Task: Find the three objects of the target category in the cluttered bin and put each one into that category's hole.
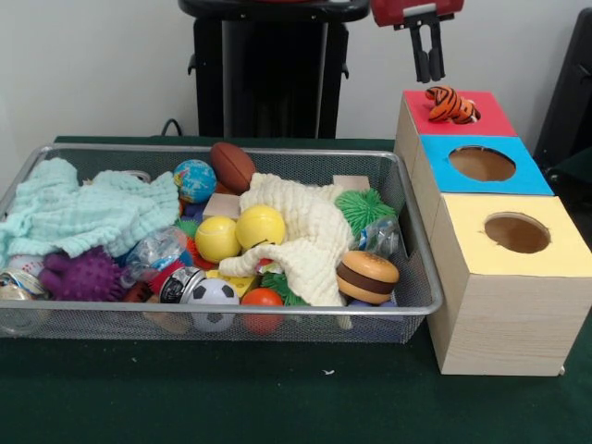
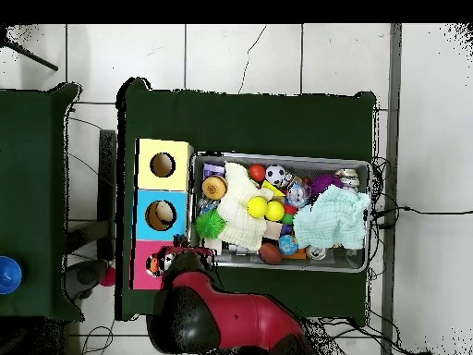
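The gripper (image 1: 427,65) hangs at 12 o'clock above the tiger (image 1: 452,104), clear air between them. The tiger covers the red hole (image 1: 486,115); blue hole (image 1: 482,164) and yellow hole (image 1: 517,232) lie unblocked. The bin (image 1: 418,305) at 9 o'clock is packed; cloths (image 1: 301,231) cover parts of it.

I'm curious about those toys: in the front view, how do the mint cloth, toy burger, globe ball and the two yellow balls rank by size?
1. Mint cloth, largest.
2. Toy burger.
3. The two yellow balls look alike.
4. Globe ball, though it lies farther back, so unsure.
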